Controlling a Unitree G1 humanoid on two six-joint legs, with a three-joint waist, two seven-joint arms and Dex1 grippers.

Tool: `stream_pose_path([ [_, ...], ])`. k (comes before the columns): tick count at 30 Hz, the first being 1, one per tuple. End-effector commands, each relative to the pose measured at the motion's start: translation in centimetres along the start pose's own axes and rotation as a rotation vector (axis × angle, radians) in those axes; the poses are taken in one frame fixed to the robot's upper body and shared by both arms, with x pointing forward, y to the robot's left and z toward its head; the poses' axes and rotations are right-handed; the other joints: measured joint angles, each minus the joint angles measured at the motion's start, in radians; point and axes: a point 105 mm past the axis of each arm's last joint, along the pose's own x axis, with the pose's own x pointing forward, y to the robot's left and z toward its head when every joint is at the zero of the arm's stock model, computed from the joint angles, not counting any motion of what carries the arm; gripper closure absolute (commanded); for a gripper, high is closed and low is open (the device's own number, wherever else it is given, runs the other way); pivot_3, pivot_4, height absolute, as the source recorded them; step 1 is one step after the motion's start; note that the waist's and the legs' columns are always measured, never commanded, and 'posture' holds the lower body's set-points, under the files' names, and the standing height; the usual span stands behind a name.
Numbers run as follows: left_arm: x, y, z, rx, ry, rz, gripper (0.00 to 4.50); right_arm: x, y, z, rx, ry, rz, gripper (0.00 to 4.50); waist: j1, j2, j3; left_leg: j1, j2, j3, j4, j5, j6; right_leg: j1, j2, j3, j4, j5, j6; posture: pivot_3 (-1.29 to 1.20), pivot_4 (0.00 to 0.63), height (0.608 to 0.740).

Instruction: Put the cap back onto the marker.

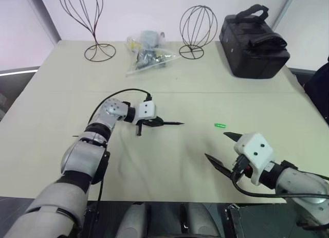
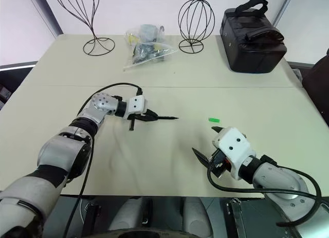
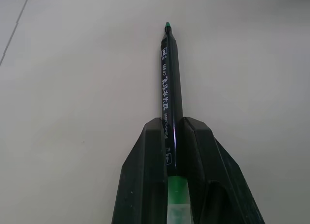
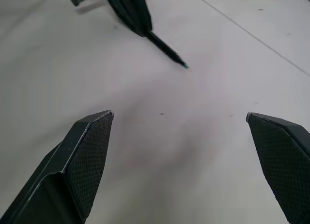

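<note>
The left claw is clamping the marker by its rear end, so the pick-up looks done and the capping step is coming next. The marker is sticking out level from the claw's tips, its long axis running across the desk with the pointed tip aiming toward the right claw's side. The right claw is standing wide apart and holding nothing. The cap is lying on the desk just ahead of that claw, between it and the marker's tip. Next, the right claw probably needs to be closing on the cap, then lining it up with the tip.
</note>
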Motion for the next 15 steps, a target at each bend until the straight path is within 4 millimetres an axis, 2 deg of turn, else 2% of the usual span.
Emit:
stream_pose_path([
  [1,-0.3,0.0,0.2,0.064,-0.006,0.011,4.43,-0.3,-0.9,0.6,-0.066,-0.017,-0.009,0.0,0.0,0.0,0.0,0.0,0.0,0.0,0.0,0.0,0.0,0.0,0.0,0.0,0.0,0.0,0.0,0.0,0.15,0.74],
  [5,-0.4,-0.1,0.1,0.062,-0.013,0.021,4.43,-0.2,-1.2,0.4,-0.081,-0.014,0.004,0.0,0.0,0.0,0.0,0.0,0.0,0.0,0.0,0.0,0.0,0.0,0.0,0.0,0.0,0.0,0.0,0.0,0.15,0.74],
  [10,-0.4,-1.2,-0.9,-0.057,-0.009,-0.044,4.43,0.1,-1.2,0.6,-0.089,-0.024,0.018,0.0,-0.002,0.0,0.0,0.0,0.0,0.0,0.0,0.0,0.0,0.0,0.0,0.0,0.0,0.0,0.0,0.0,0.15,0.74],
  [15,-0.3,-1.6,-0.8,-0.113,-0.027,-0.089,4.43,0.1,-1.0,0.6,-0.089,-0.022,0.024,0.0,-0.002,0.0,0.0,0.0,0.0,0.0,0.0,0.0,0.0,0.0,0.0,0.0,0.0,0.0,0.0,0.0,0.15,0.74],
])
